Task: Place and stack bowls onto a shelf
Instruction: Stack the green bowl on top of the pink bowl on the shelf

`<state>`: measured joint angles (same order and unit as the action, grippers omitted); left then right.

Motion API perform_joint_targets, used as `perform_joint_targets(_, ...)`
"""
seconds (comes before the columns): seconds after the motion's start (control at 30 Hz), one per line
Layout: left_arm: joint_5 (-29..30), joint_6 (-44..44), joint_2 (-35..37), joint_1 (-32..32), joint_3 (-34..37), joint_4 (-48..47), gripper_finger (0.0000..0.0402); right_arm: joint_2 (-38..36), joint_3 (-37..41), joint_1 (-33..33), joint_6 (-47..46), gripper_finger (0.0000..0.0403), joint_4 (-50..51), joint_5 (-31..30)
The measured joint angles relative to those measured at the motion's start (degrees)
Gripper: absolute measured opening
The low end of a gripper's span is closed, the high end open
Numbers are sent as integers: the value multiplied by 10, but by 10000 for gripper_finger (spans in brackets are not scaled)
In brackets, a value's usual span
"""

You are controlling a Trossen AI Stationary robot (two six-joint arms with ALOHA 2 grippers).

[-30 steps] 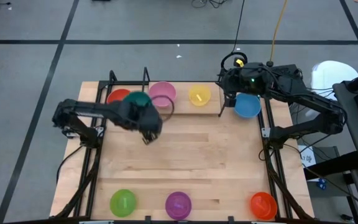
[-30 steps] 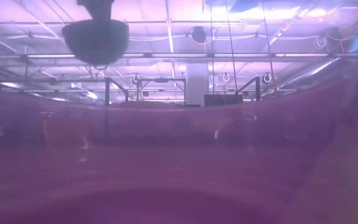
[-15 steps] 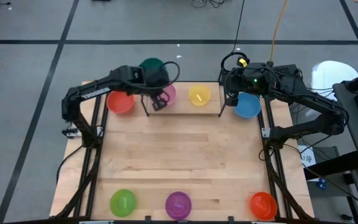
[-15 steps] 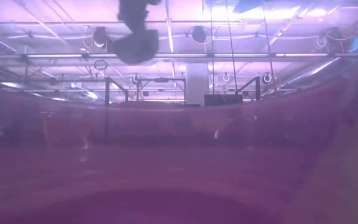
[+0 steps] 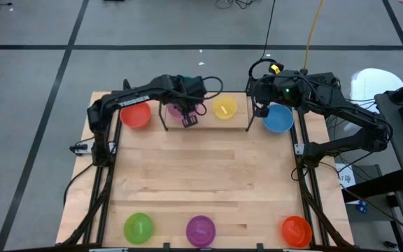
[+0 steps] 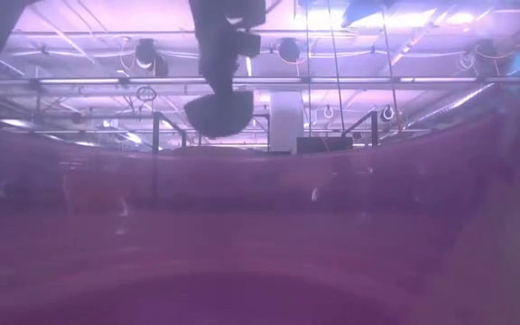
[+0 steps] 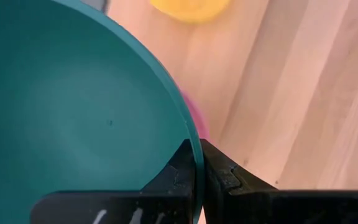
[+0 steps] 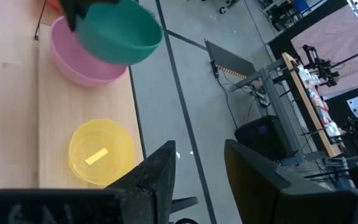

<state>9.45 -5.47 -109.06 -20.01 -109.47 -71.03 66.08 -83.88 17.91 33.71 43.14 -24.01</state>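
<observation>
My left gripper (image 5: 189,119) is shut on the teal bowl (image 7: 73,124), which it holds just above the pink bowl (image 8: 79,59). The teal bowl also shows in the right wrist view (image 8: 120,34) and, dark, in the low view (image 6: 219,113). The red bowl (image 5: 136,114), the pink bowl and the yellow bowl (image 5: 224,107) stand in a row at the shelf (image 5: 164,119) by the table's far edge. My right gripper (image 8: 197,168) is open and empty beside the blue bowl (image 5: 278,117). My left gripper pinches the teal bowl's rim (image 7: 194,146), one finger inside the bowl and one outside. The fingers come from above. The bowl hangs below them, open side up and slightly tilted, clear of the pink bowl beneath it.
The green bowl (image 5: 138,227), the purple bowl (image 5: 201,229) and the orange-red bowl (image 5: 296,229) stand along the table's near edge. The purple bowl fills most of the low view (image 6: 260,235). The shelf's black rods (image 5: 249,115) stand up near both grippers.
My left gripper has carried the teal bowl from the table's left middle toward the far edge and to the right. It now holds it over the pink bowl. It has stayed shut on the bowl.
</observation>
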Motion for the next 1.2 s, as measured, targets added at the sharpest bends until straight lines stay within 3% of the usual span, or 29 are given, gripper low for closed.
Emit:
perform_joint_targets(0.47,-11,-3,-81,-2,1,-38,5,0,0,0,0,130,0,0)
perform_joint_targets(0.77,-20,-3,-88,-12,1,-37,6,0,0,0,0,130,0,0)
perform_joint_targets(1.0,-20,0,-87,-11,1,-38,63,0,0,0,0,130,0,0)
perform_joint_targets(1.2,-19,0,-68,-1,2,-53,79,0,0,0,0,130,0,0)
